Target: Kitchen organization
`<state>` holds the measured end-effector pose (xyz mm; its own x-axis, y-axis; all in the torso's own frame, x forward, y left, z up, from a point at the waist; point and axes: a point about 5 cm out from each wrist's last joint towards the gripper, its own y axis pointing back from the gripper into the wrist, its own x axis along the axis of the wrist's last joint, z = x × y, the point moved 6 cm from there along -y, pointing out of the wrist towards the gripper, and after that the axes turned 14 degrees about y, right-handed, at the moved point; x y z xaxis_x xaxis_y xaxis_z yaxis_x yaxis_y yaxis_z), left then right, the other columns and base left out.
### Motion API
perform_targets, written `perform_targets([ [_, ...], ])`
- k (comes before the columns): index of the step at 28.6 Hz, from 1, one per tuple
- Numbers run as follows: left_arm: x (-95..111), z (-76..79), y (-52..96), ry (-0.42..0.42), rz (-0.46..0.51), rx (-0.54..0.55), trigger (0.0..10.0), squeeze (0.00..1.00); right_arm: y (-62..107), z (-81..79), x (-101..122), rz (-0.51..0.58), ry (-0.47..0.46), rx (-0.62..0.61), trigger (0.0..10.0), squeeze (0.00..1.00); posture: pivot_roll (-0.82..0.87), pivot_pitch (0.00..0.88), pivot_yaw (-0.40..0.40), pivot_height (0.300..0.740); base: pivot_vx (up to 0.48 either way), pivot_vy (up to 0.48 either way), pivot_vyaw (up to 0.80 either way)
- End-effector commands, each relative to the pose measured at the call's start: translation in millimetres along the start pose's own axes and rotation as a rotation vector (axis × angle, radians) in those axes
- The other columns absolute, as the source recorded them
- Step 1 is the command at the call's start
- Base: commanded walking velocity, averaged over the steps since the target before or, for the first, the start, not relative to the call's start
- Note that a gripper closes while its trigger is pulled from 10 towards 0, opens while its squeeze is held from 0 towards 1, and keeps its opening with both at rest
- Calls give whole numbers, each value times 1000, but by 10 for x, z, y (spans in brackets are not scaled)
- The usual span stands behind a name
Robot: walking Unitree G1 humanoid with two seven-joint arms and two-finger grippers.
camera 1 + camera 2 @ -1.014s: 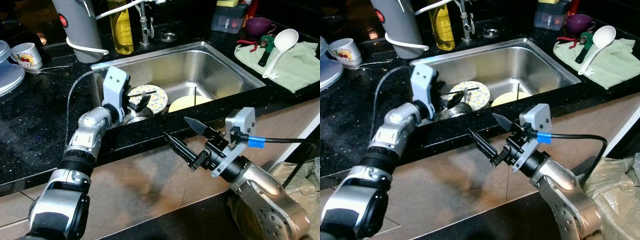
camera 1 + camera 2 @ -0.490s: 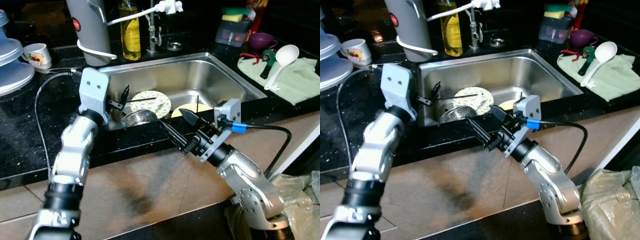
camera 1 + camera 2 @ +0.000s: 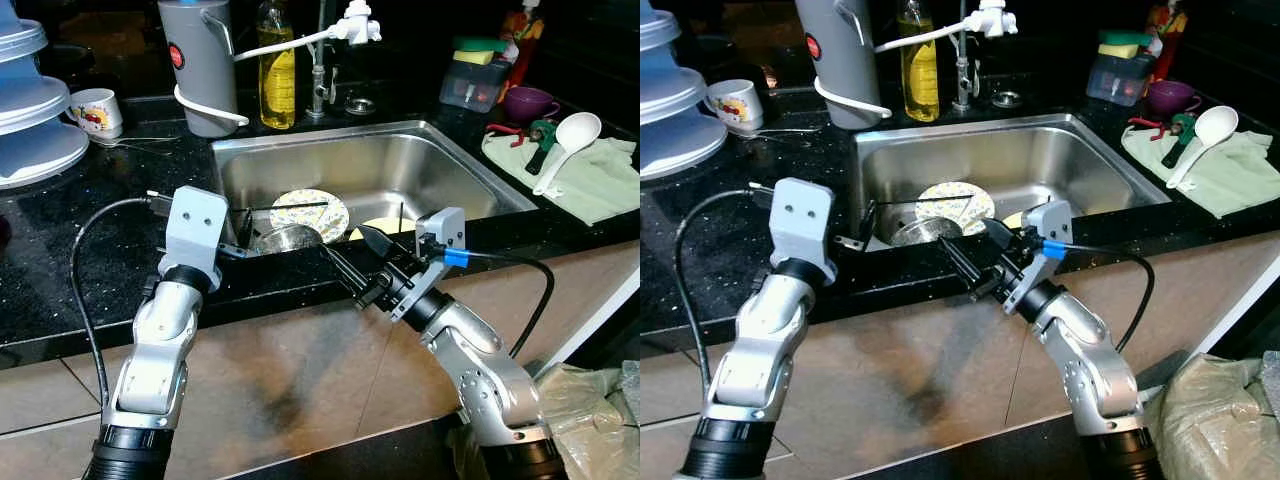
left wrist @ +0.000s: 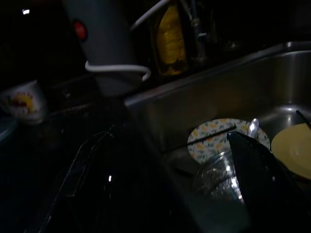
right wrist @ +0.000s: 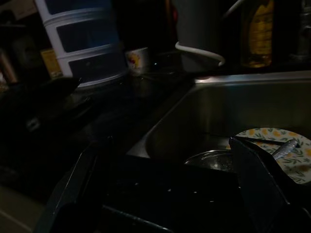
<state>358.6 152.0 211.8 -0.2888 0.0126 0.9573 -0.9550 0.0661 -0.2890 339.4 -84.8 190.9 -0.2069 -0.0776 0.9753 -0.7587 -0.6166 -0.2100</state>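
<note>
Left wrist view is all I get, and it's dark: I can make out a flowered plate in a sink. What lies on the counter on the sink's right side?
Observer: A pale green cloth, with a white ladle resting on it.
Operator: Anything behind that cloth?
Observer: A purple cup, next to a clear tub with a sponge on its lid.
Operator: And where is the other arm?
Observer: The right gripper is at the front edge of the sink, jaws open, close to a steel bowl.
</note>
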Motion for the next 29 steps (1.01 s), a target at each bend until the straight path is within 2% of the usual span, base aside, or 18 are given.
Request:
perform_targets([
  [1,-33,-10,26,2,-12,15,10000,0,13,36,-4,11,-11,-11,10000,0,76,0,-40,740,0,0,0],
  [2,-104,-33,86,25,-34,32,10000,0,19,89,20,42,-46,-24,10000,0,81,0,-44,740,0,0,0],
  [4,-137,-40,113,36,-44,35,10000,0,21,113,36,59,-62,-28,10000,0,83,0,-47,740,0,0,0],
  [9,-139,-78,177,51,-41,53,10000,0,66,160,54,99,-112,-35,10000,0,83,0,-48,740,0,0,0],
  [15,-113,-136,198,41,-37,79,10000,0,85,137,-3,84,-122,-32,10000,0,87,0,-51,740,0,0,0],
  [23,-1,-211,162,38,0,113,10000,0,26,158,-8,83,-130,-19,10000,0,101,0,-74,740,0,0,0],
  [29,-77,-253,200,44,-19,136,10000,0,-17,237,79,98,-106,-34,10000,0,93,0,-77,740,0,0,0],
])
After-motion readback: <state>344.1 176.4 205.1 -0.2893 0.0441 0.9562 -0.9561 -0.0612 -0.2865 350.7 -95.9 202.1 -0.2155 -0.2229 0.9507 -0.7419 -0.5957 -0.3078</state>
